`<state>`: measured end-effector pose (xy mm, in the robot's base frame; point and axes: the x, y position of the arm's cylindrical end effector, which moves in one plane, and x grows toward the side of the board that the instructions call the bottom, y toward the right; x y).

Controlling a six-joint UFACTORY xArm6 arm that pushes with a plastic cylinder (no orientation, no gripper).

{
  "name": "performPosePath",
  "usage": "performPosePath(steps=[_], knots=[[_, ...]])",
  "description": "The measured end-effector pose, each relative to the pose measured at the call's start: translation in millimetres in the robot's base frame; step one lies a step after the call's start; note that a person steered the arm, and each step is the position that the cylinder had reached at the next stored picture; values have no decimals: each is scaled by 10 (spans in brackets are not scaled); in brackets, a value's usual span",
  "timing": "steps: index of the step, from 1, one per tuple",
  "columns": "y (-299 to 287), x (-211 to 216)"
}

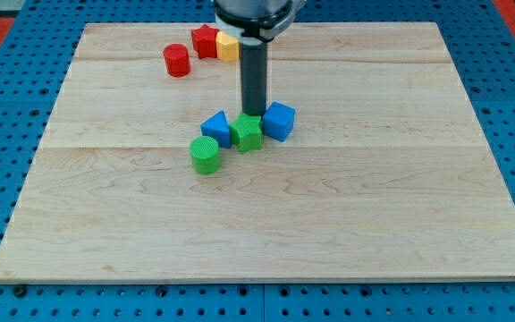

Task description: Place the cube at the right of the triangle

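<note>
While the wooden board (401, 224) lies wide on the blue pegboard table (7, 89), most of its surface is bare: the whole bottom half, the right side and the left side give much room for sliding. All blocks sit well away from the board's edges except a small group near the top edge, where a red cylinder (177, 60), a red star-shaped block (205, 40) and a yellow block (227, 47) stand close together, the yellow one partly hidden behind the rod. The blue cube (279, 121) is near the middle of the board, a little toward the top, and it looks turned so that one corner points to the view's bottom. It touches the green star-shaped block (247, 133) on its left, and on the other side of this green block sits the blue triangle (215, 125), also touching it. A green cylinder (206, 155) stands just below the triangle. My tip (254, 114) comes down just above the green star, between triangle and cube. The arm carries no jaws, only this rod.
</note>
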<state>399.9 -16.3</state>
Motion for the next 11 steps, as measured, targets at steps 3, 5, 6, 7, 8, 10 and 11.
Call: performPosePath(steps=[3, 5, 6, 7, 8, 10, 11], knots=[[423, 235], [1022, 131], [1460, 84], [1805, -318], [1373, -507], [168, -106], [425, -611]])
